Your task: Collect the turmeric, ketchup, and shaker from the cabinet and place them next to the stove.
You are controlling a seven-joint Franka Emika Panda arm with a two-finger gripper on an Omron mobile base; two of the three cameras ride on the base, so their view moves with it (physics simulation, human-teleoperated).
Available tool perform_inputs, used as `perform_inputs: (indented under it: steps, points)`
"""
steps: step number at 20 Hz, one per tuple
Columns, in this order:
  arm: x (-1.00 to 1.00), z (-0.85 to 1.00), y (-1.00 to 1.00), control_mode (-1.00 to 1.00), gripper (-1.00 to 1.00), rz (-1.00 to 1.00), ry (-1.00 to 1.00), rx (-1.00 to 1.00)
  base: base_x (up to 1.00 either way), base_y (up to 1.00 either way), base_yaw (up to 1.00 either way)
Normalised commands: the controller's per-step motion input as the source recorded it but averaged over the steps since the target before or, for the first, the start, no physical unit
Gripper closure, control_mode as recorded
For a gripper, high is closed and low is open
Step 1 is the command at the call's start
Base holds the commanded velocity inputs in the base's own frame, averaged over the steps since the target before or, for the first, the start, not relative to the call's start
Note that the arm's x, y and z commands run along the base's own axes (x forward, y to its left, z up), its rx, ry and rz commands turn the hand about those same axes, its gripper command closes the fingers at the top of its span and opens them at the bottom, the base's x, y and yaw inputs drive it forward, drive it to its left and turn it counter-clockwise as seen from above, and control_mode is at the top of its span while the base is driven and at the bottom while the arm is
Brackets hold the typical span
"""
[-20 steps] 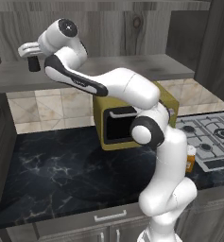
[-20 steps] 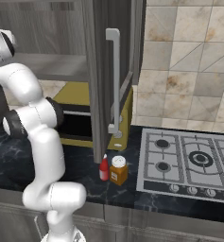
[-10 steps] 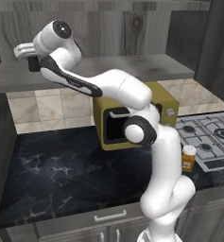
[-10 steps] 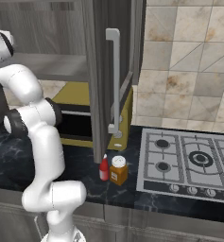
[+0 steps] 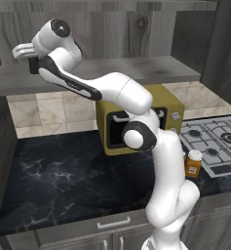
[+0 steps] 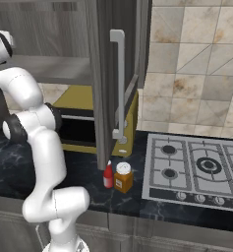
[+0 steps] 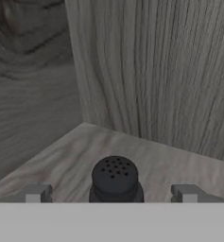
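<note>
- While my end effector (image 7: 113, 193) hangs wide open, empty, the shaker (image 7: 115, 179) stands upright between its fingers.
- Its perforated top faces my camera.

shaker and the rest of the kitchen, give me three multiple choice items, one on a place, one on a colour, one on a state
1. Where does the shaker stand?
A. on the cabinet shelf, in a corner
B. on the stove
C. on top of the microwave

2. What colour is the ketchup bottle?
A. green
B. red
C. blue

3. How is the pincer set?
A. shut on the shaker
B. shut on nothing
C. open, one fingertip on each side of the shaker

Answers:
1 A, the hand view shows it on grey wood-grain board where two walls meet.
2 B, it stands red on the dark counter beside the turmeric, near the stove.
3 C, both fingertips stand wide apart and clear of the shaker's sides.
</note>
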Motion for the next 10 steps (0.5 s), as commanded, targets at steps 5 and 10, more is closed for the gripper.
perform_inputs:
  steps: [5,10]
  points:
    - [0.03,-0.16,0.00,-1.00,-1.00,0.00,0.00,0.00,0.00,0.00,0.00]
    - [0.02,-0.20,0.01,-1.00,-1.00,0.00,0.00,0.00,0.00,0.00,0.00]
